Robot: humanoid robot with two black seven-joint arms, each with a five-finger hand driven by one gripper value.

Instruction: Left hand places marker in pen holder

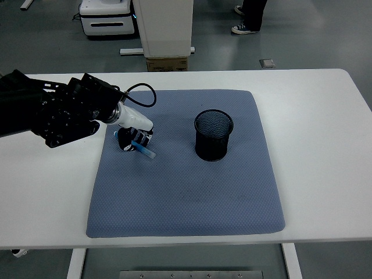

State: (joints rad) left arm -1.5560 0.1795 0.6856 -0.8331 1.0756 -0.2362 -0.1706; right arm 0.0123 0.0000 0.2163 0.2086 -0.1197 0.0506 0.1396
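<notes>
A blue marker (143, 149) is held in my left hand (131, 137) over the left part of the blue-grey mat (186, 180). Its free end points right and toward the near edge, tilted down toward the mat. The hand's fingers are curled around the marker's upper end. The black mesh pen holder (213, 135) stands upright on the mat to the right of the hand, well apart from it, and looks empty. My right arm is out of view.
The white table (325, 145) carries the mat. Beyond the far edge stand a white cabinet (164, 26) with a cardboard box, a white machine (107, 17), and a person's legs and shoes (247, 20).
</notes>
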